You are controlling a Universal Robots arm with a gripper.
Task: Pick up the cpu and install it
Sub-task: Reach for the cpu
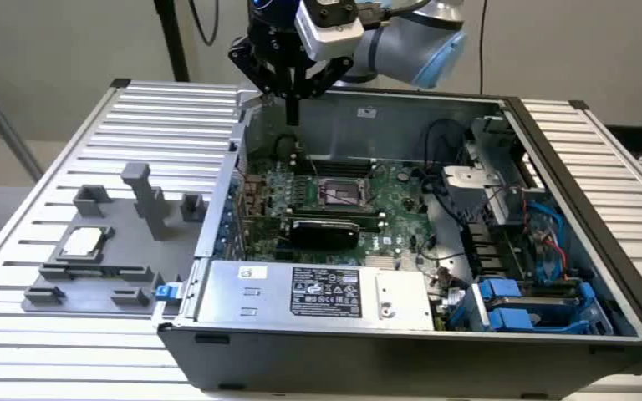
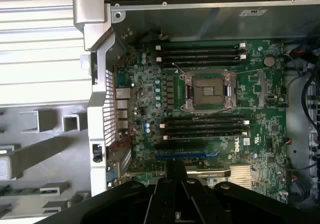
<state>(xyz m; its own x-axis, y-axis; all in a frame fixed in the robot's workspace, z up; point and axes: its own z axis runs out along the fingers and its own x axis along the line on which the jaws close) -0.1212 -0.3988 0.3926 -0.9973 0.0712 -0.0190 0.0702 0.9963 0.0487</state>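
My fingers [image 1: 293, 109] are hanging pinched together, gripping nothing; the cpu [image 1: 81, 242] is lying unpicked on the grey fixture [image 1: 87, 288], the socket [image 1: 338, 194] sitting empty.

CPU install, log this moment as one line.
cpu: on grey fixture, outside case | socket: empty | gripper: above case, apart from cpu

The cpu [image 1: 81, 242] is a small, flat, square chip with a silver-grey metal top and a thin pale rim (slightly brighter than the top). It lies flat, metal side up, in a grey fixture [image 1: 131, 284], near the fixture's edge on the exterior view's left, about midway along.
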